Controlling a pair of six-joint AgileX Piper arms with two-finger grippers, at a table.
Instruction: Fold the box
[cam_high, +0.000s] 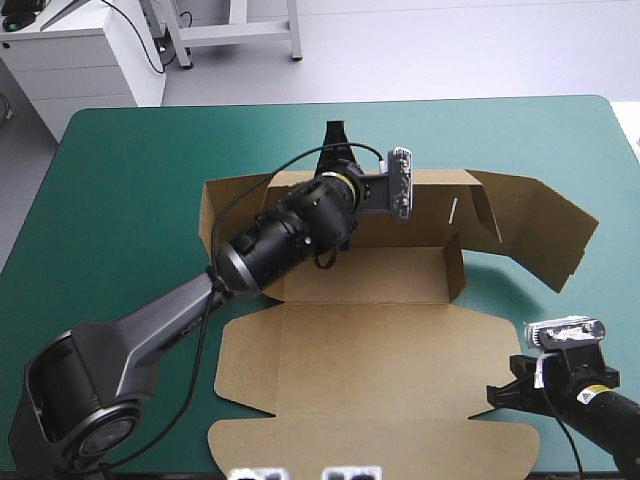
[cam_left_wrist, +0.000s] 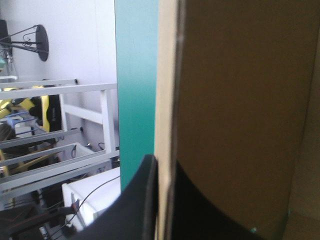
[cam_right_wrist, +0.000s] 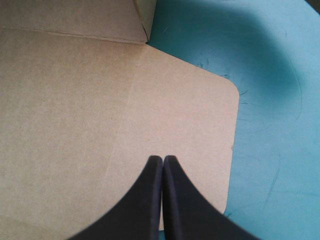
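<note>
High view: your box (cam_high: 380, 350) sits mid-table on the teal-green cover (cam_high: 120, 200), tray walls partly raised, lid flat toward the near edge.
Left wrist view: your left gripper (cam_left_wrist: 161, 167) pinches the far wall's edge, fingers nearly closed on the board.
Right wrist view: your right gripper (cam_right_wrist: 163, 160), fingers pressed together and empty, is over the lid's rounded corner.
</note>
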